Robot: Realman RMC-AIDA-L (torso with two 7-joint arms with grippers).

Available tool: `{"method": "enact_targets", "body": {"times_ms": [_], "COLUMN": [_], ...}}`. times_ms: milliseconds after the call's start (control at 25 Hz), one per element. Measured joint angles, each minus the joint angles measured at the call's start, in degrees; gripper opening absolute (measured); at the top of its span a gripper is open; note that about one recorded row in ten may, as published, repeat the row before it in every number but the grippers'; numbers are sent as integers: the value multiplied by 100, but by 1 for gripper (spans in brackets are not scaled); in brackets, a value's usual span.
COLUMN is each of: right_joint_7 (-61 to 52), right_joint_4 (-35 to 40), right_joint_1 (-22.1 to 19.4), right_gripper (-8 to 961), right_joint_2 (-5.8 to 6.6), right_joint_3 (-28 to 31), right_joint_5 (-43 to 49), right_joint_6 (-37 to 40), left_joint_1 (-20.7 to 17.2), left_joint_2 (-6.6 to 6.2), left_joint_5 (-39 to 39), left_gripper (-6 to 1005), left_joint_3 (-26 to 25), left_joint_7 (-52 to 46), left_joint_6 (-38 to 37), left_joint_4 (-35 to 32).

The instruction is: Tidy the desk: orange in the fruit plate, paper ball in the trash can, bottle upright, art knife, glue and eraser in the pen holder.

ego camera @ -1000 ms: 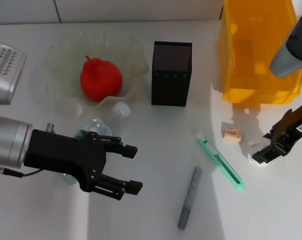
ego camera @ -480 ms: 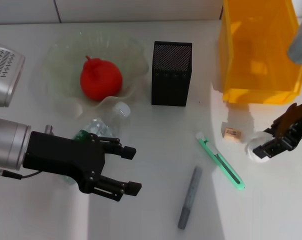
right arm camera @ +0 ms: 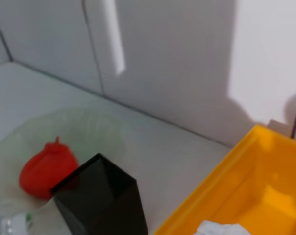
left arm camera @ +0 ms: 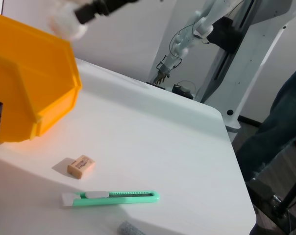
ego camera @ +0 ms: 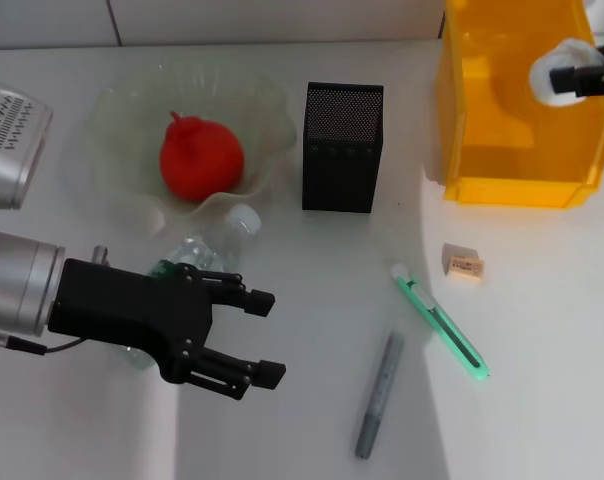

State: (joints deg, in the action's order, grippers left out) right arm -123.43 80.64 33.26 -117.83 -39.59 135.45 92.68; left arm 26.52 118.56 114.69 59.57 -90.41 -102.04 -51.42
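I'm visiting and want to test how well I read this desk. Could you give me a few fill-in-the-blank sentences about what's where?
1. The orange lies in the ____.
2. The right end effector holds the paper ball above the ____ trash can.
3. The bottle lies on its ____.
4. The eraser rests on the desk beside the green ____.

Missing words: fruit plate; yellow; side; art knife

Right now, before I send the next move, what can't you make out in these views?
- Bottle: head view, mostly hidden under the left gripper; label unreadable.
- Right gripper: head view, cut off by the frame edge above the trash can; its grip on the paper ball is unclear.
- Eraser: print too small.
- Pen holder: inside not visible.
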Motion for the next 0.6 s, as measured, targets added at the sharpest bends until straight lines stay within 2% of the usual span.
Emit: {"method": "enact_targets", "body": {"times_ms": [120, 280, 520, 600], "right_joint_7": [-54, -85, -59, -34], "right_joint_4": [-220, -473, -575, -574], "right_joint_1": [31, 71, 60, 41], "right_gripper": [512, 513, 562, 614], "right_joint_2": [-5, -89, -100, -100], "right_joint_3": [-10, -10, -4, -3], "right_joint_5": [78, 187, 166, 158], "right_joint_6": [-470, -930, -997, -965], "left_joint_1": [8, 10, 12, 20], "left_joint_2": [0, 0, 0, -2], "left_joint_5": [0, -8, -29, -32], "left_gripper": [860, 859, 859, 859], "left_joint_3": [2, 2, 2, 2], "left_joint_7": [-14, -19, -20, -21], "left_joint_6": [-4, -10, -30, -33], "left_joint_4": [0, 0, 0, 0]}}
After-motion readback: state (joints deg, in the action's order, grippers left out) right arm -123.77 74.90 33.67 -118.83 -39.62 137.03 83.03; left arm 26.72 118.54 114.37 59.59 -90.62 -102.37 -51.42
